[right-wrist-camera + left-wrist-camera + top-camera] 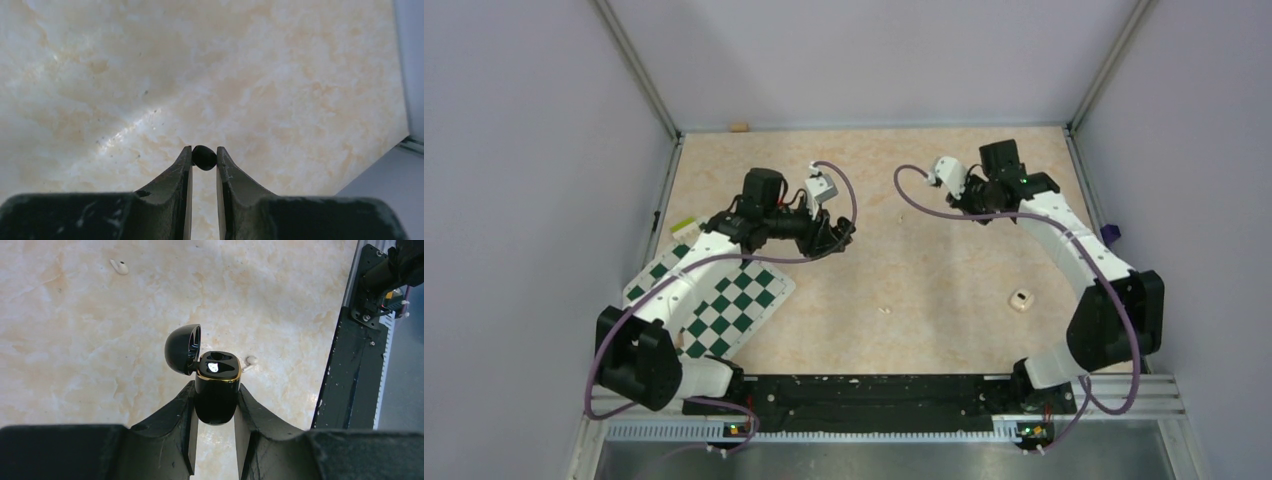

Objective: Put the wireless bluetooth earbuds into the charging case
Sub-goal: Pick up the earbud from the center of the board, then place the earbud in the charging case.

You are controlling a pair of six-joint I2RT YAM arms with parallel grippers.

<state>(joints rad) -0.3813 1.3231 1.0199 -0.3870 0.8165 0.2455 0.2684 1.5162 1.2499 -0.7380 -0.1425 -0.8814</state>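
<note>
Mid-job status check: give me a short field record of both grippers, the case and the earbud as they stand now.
left gripper: shut on the black charging case
case lid: open, swung to the left in the left wrist view
case wells: glint in one, contents cannot be told
right gripper: shut on a black earbud, pinched at the fingertips
progress: arms apart, earbud not yet at the case
table: cream-white case near the right arm; loose white earbud

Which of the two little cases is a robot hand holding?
The glossy black case with the gold rim, its lid open, clamped in the left gripper. The cream-white case lies on the table, with no gripper near it.
</note>
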